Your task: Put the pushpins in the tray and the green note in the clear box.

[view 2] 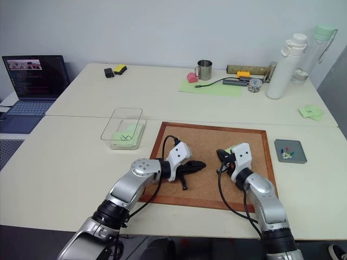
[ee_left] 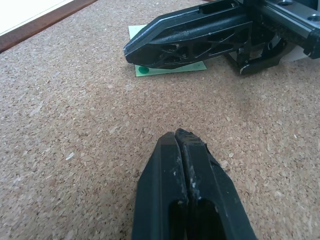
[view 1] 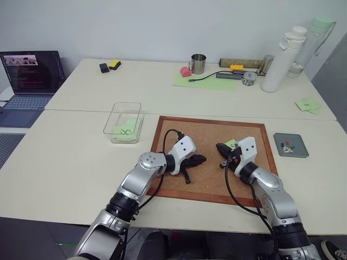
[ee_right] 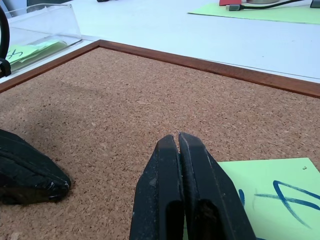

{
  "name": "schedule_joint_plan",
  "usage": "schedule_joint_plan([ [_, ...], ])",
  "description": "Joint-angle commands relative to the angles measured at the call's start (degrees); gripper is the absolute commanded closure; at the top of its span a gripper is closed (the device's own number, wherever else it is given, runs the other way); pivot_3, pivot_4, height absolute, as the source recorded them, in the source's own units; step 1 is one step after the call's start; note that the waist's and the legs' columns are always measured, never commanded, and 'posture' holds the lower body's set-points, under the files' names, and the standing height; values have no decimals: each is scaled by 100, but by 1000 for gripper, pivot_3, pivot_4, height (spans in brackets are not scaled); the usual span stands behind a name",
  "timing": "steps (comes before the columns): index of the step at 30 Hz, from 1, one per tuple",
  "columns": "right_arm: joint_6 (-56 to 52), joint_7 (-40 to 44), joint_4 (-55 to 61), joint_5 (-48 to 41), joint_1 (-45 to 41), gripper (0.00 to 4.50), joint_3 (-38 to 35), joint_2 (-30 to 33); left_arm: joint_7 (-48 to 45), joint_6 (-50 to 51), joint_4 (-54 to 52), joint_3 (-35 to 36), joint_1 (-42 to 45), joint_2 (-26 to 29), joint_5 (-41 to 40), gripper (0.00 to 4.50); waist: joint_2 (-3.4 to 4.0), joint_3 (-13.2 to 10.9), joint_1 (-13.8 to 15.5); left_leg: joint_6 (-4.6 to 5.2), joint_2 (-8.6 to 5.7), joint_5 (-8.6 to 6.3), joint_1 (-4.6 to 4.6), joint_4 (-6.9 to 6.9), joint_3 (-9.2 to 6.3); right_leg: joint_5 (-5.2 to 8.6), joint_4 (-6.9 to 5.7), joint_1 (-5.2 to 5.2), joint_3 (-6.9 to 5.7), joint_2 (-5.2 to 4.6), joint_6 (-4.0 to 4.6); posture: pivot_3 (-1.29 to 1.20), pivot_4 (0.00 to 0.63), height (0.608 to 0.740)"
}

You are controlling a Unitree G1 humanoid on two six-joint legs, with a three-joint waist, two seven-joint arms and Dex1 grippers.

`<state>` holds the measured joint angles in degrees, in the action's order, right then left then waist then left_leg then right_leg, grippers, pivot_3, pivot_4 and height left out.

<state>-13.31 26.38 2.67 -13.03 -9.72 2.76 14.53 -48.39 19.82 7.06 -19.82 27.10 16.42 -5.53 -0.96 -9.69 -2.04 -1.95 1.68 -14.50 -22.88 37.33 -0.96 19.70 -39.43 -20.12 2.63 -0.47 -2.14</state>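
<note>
The green note is lying flat on the cork board, pinned by a green pushpin and bearing blue angular marks, so the right gripper, jaws closed and empty like the left gripper, should be pulling that pin before lifting the paper.

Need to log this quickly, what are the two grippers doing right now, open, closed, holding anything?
Left gripper: closed, holding nothing, over the cork board.
Right gripper: closed at the green note; no grip visible.
</note>
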Motion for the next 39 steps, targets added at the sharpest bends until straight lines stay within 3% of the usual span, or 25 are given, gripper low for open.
schedule_joint_plan([
  [1, 76, 130, 673, -66, 42, 4486, -14, 102, 67, 164, 97, 52, -129, 124, 80, 4500, 0, 0, 2, 0, 0, 0, 0, 0, 0, 0, 0, 0, 0, 0, 0, 0, 150, 740],
  [14, -304, 227, 1556, -23, 176, 4486, -233, 762, 98, 164, 149, 62, -96, 49, 5, 4500, -2, 2, 17, -4, -3, 3, 1, -15, -1, 0, 13, 2, -4, -1, 0, 0, 150, 740],
  [17, -212, 452, 1601, 176, 185, 4486, -128, 1100, 146, 495, 92, 368, -8, -137, -376, 4500, -2, 1, 24, -4, -5, 3, 0, -14, -1, 0, 13, 2, -4, 0, 0, 0, 150, 740],
  [24, -109, 1034, 1771, 304, 140, 4500, -146, 1874, -240, 1799, -70, 1277, 456, -261, -1740, 3365, -6, -2, 24, -3, -10, 4, -6, -12, -2, 0, 12, -2, -9, 1, 0, 0, 150, 740],
  [31, 600, 1621, 1795, 821, 124, 4500, 173, 2545, -197, 2937, 42, 2073, 1026, -499, -2859, 1864, -9, -3, 40, -4, -11, 4, -16, -13, -1, 0, 40, 2, -11, -1, 0, 0, 150, 740],
  [39, 1460, 2282, 2023, 1215, 27, 4500, 632, 3022, -482, 3358, 278, 1959, 1306, -493, -3160, 308, -12, -5, 37, -7, -11, 6, -15, -12, -2, 0, 41, 2, -12, -1, 0, 0, 150, 740],
])
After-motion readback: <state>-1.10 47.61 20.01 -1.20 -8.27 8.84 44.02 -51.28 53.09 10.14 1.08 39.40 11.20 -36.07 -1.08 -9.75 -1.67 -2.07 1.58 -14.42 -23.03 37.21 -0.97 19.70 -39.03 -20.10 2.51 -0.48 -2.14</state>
